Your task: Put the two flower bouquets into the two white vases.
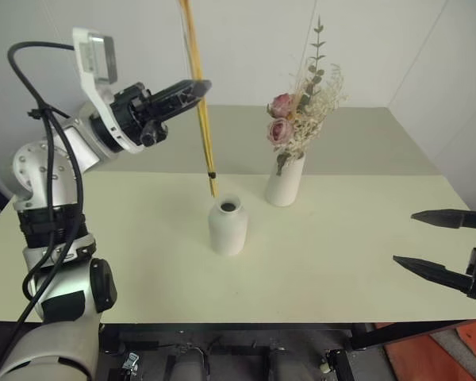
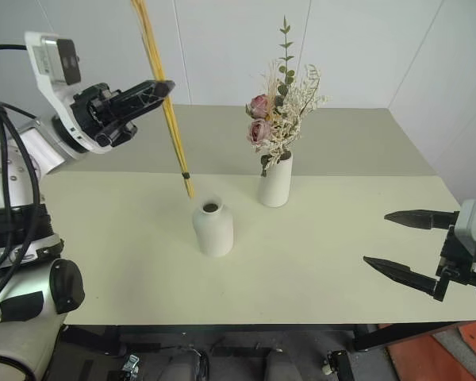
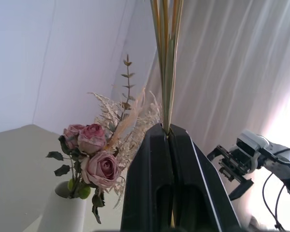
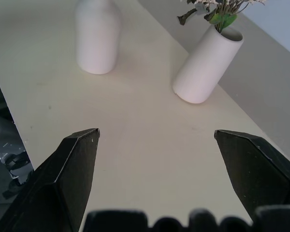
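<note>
Here the left gripper (image 1: 197, 89) is clamped on the yellow stalks (image 1: 201, 119) partway up, so they hang almost upright with their cut ends just above and behind the short vase (image 1: 228, 225), whose narrow neck probably calls for that steep angle. The rose bunch (image 1: 297, 119) already stands in the tall vase (image 1: 285, 181). The right gripper (image 1: 436, 244) waits with jaws wide and empty, well off to the side, likely to keep clear.

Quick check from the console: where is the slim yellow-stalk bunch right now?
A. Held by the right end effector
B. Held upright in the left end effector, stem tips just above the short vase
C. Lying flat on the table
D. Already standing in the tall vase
B: the left end effector is shut on the yellow-stalk bunch, whose stem tips hang just above the short vase.
</note>
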Tool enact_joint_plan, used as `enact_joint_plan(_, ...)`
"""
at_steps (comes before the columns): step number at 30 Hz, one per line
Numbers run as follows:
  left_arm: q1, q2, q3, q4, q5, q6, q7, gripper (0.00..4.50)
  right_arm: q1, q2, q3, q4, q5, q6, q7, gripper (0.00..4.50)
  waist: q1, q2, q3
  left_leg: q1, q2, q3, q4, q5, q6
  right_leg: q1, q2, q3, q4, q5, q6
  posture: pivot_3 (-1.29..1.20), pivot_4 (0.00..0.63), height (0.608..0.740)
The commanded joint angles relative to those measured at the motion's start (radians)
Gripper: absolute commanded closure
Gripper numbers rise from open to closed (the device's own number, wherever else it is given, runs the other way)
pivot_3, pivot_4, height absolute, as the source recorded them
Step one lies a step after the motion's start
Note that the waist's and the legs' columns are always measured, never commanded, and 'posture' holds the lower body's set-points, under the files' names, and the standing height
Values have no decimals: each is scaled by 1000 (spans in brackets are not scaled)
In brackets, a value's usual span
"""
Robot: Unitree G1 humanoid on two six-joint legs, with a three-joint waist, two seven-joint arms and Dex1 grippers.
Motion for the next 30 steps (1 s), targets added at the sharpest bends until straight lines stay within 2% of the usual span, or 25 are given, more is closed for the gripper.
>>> enact_joint_plan(1,-12,-6,-48,9,37,-108,-65,4469,26,6,-74,-30,24,1,6,0,0,0,0,0,0,0,0,0,0,0,0,0,0,0,0,0,150,740)
enact_joint_plan(7,-30,-35,-106,81,75,-204,-128,4469,47,15,-82,-42,22,-16,-11,0,-1,0,0,0,0,0,0,0,0,0,0,0,0,0,0,0,150,740)
enact_joint_plan(14,-26,-45,-186,165,182,-336,-197,4469,53,21,-89,-50,35,-9,-15,0,-1,0,0,0,0,0,0,0,0,0,0,0,0,0,0,0,150,740)
enact_joint_plan(22,-4,-64,-220,210,219,-383,-261,4469,62,18,-91,-36,12,-29,-18,0,0,0,0,-1,0,0,0,0,0,0,0,0,0,0,0,0,150,740)
enact_joint_plan(25,9,-46,-239,199,221,-367,-306,3783,61,17,-91,-33,8,-33,-20,0,-2,0,0,0,0,0,0,0,0,0,0,0,0,0,0,0,150,740)
enact_joint_plan(30,41,9,-277,170,254,-357,-333,2217,60,21,-87,-29,-4,-46,-25,0,-2,0,0,0,0,0,0,0,0,0,0,0,0,0,0,0,150,740)
